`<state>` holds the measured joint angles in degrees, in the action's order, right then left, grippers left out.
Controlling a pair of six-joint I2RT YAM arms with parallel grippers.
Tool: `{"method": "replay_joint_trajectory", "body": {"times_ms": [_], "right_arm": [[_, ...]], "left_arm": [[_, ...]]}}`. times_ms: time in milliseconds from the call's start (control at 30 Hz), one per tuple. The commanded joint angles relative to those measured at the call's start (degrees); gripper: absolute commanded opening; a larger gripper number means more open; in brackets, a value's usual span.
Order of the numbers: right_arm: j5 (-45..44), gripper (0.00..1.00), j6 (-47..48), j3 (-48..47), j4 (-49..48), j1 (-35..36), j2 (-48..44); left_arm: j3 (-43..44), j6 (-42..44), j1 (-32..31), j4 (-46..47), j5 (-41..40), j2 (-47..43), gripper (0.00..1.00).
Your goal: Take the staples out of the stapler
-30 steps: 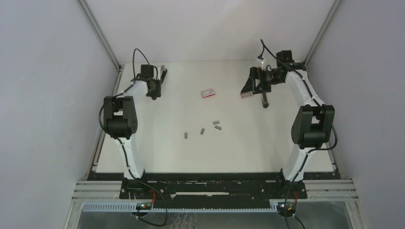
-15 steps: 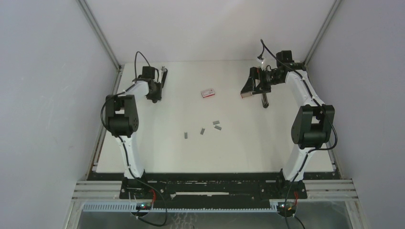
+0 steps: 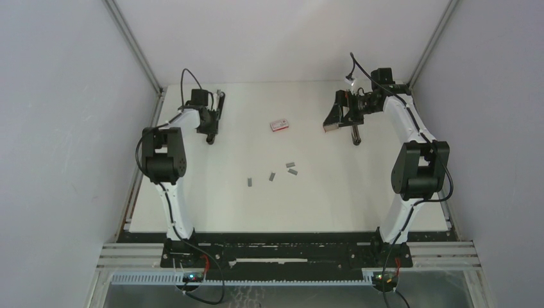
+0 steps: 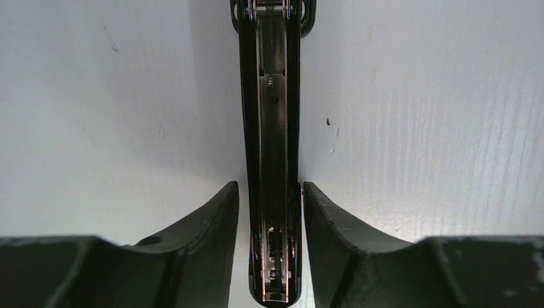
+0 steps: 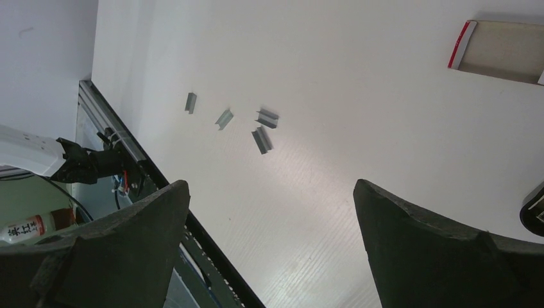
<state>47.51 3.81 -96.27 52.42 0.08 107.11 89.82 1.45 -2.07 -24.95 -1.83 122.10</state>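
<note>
The black stapler [image 4: 272, 128] lies on the white table with its magazine channel facing up and no strip showing in it. My left gripper [image 4: 270, 186] straddles its near end at the far left of the table [image 3: 210, 131]. The jaws stand narrowly open, with a thin gap on each side. Several grey staples [image 3: 290, 165] lie loose mid-table, also in the right wrist view [image 5: 262, 140]. My right gripper [image 5: 271, 186] hangs wide open and empty above the table at the far right [image 3: 333, 119].
A small red-and-white box [image 3: 279, 125] lies between the arms at the back, out of the right wrist view [image 5: 494, 42]. A black object [image 3: 355, 135] rests on the table below the right arm. White walls close in the sides and back.
The left jaws have loosened slightly around the stapler, and that gripper has shifted a little. The right arm and the staples have not moved.
</note>
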Motion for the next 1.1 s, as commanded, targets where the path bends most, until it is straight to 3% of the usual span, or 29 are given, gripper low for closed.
{"method": "replay_joint_trajectory", "body": {"times_ms": [0, 367, 667, 700, 800, 867, 967, 1000, 1067], "right_arm": [[1.5, 1.00, 0.2, 0.1, -1.6, -0.3, -3.4], [1.4, 1.00, 0.2, 0.2, -1.4, -0.3, -3.7], [-3.9, 1.00, 1.5, 1.5, -2.7, -0.3, -6.5], [-4.7, 1.00, 1.7, 1.6, -2.7, -0.3, -6.7], [-7.4, 1.00, 2.5, 1.8, -2.7, -0.2, -7.5], [-9.1, 1.00, 3.2, 1.9, -2.4, 0.0, -7.7], [-10.7, 1.00, 4.8, 2.6, -2.0, 0.6, -8.4], [-11.2, 1.00, 5.3, 3.0, -1.9, 0.9, -8.7], [-12.7, 1.00, 6.2, 3.8, -2.0, 2.0, -9.3]], "left_arm": [[2.8, -0.5, 0.4, 2.0, -0.1, -0.7, 0.47], [1.1, -0.3, 0.6, 3.3, -1.2, -3.7, 0.48], [-2.4, 0.7, 0.8, 5.2, -0.7, -10.8, 0.52], [-2.8, 1.1, 0.9, 5.2, -0.7, -11.7, 0.59], [-4.3, 2.0, 0.8, 5.5, -0.7, -14.7, 0.63], [-5.8, 2.8, 0.9, 6.0, -1.0, -16.9, 0.77], [-8.7, 4.2, 0.9, 7.4, -1.3, -20.7, 0.79], [-9.7, 4.5, 0.9, 7.8, -1.3, -21.9, 0.94], [-12.2, 5.1, 0.9, 8.7, -1.2, -24.6, 1.00]]}}
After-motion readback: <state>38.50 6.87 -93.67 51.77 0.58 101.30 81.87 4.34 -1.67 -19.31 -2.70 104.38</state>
